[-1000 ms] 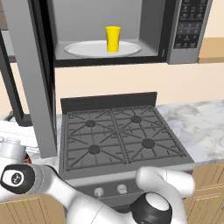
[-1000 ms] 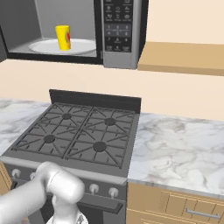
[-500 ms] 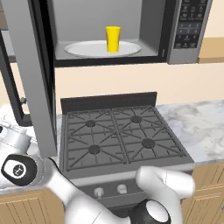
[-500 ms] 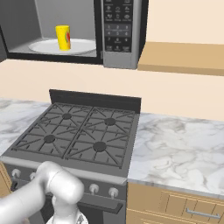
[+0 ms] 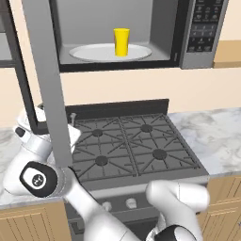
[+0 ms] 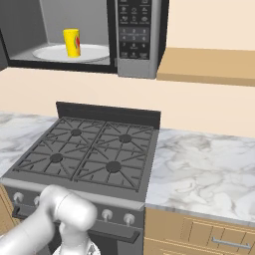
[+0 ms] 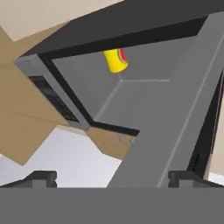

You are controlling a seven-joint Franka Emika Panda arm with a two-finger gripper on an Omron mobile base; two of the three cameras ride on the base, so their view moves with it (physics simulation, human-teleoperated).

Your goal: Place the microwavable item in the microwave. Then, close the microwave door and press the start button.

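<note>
So the yellow cup point(image 5: 121, 42) already stands upright on the white turntable point(image 5: 94, 52) inside the microwave point(image 6: 137, 64), near the middle of the plate, and we judge the placing step done; what we must handle next is the microwave door point(image 5: 47, 80). It hangs wide open on the left, its grey frame edge toward us in the left base view and slanting across the hand view. We expect it to be stiff and hinged, swinging with little effort, smooth and rather slippery on its face, so a flat push on the outer side near the free edge should serve better than any pinch. Our gripper point(image 7: 113, 178) sits low, just beside the lower part of that door, its two fingertips point(image 7: 41, 178) well apart, so the jaws look open with nothing between them. The cup we take to be light and easily tipped, but it sits clear of the opening, so the closing door should not reach it. Around us lie the gas stove point(image 6: 84, 154) below the oven, the marble bench point(image 6: 204, 169) on its right, and a wooden cabinet point(image 6: 206, 64) beside the dark keypad panel point(image 6: 133, 30). The door itself stands between our arm and the keypad, so we think it must swing shut before the start button can be reached.
</note>
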